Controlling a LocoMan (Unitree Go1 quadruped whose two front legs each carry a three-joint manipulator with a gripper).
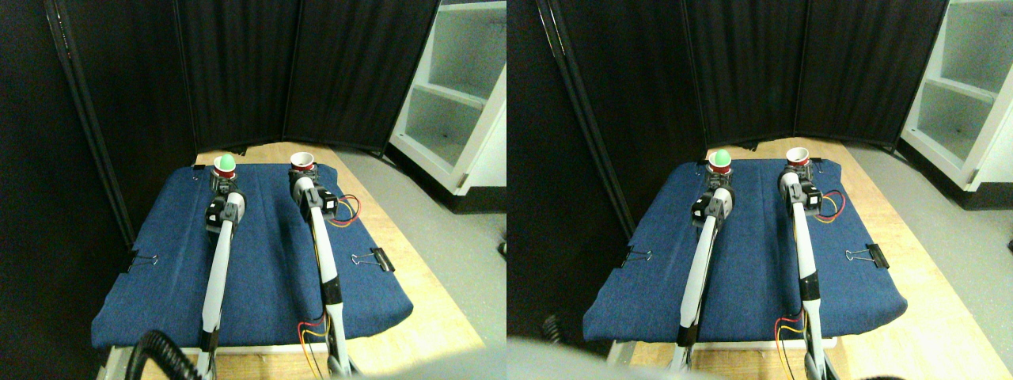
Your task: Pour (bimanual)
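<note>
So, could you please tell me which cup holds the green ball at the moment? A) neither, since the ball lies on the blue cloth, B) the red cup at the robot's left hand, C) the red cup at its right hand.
B: the round green ball sits in the small red cup at the left hand; the other red cup shows only a white inside.

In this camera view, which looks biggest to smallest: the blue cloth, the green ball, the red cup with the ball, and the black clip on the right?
1. Blue cloth
2. Red cup
3. Black clip and green ball: look alike in size, and the clip is nearer the camera, so unsure.
</note>
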